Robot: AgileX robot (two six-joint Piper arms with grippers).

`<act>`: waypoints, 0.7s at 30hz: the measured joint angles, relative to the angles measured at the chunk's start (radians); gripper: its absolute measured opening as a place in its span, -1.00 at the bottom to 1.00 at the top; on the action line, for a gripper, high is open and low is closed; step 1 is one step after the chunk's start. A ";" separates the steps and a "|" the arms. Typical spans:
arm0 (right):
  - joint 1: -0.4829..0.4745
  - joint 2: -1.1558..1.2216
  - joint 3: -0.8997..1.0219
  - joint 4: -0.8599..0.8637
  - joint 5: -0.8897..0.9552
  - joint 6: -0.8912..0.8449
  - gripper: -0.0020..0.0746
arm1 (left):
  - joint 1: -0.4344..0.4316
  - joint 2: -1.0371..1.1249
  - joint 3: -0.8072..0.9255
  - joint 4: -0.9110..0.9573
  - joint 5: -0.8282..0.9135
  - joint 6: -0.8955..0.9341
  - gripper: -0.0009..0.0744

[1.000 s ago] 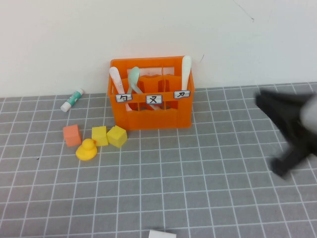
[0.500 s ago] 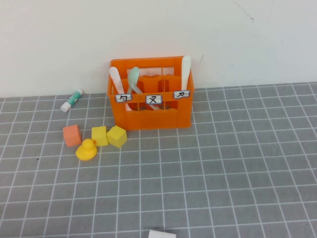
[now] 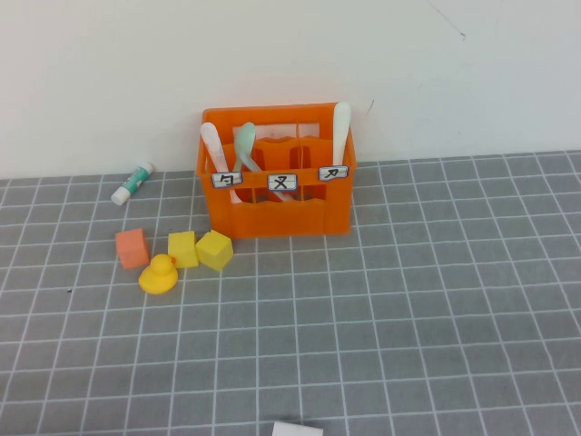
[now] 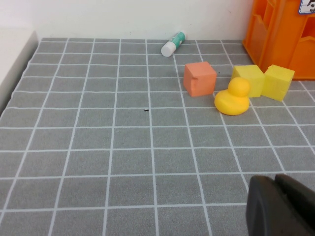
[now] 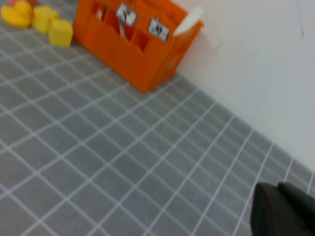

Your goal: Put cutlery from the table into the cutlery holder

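Note:
The orange cutlery holder (image 3: 277, 204) stands at the back of the grey gridded table (image 3: 381, 309), close to the wall. Standing in it are a pale pink spoon (image 3: 211, 147) and a mint-green spoon (image 3: 246, 139) on its left side, and a cream-white knife (image 3: 341, 125) at its right end. No cutlery lies on the table. Neither arm shows in the high view. In the left wrist view my left gripper (image 4: 275, 184) is shut and empty, low over bare table. In the right wrist view my right gripper (image 5: 277, 189) is shut and empty, well to the right of the holder (image 5: 133, 44).
A white-and-green tube (image 3: 132, 183) lies by the wall at the left. An orange cube (image 3: 132, 247), two yellow cubes (image 3: 182, 248) (image 3: 214, 250) and a yellow duck (image 3: 160, 273) sit left of the holder's front. A white object (image 3: 297, 429) pokes in at the front edge.
A second ago my right arm was at the high view's right edge; it has since drawn back out of that view. Nothing on the table has moved.

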 joint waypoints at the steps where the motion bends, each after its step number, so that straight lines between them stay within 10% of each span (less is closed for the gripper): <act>1: 0.000 0.000 0.000 0.000 0.016 0.000 -0.95 | 0.000 0.000 0.000 0.000 0.000 0.000 -0.98; 13: -0.016 -0.035 0.117 0.053 -0.046 0.072 -0.95 | 0.000 0.000 0.000 0.000 0.000 0.000 -0.98; 21: -0.230 -0.202 0.264 0.152 -0.177 0.124 -0.95 | 0.000 0.000 0.000 0.000 0.000 0.000 -0.98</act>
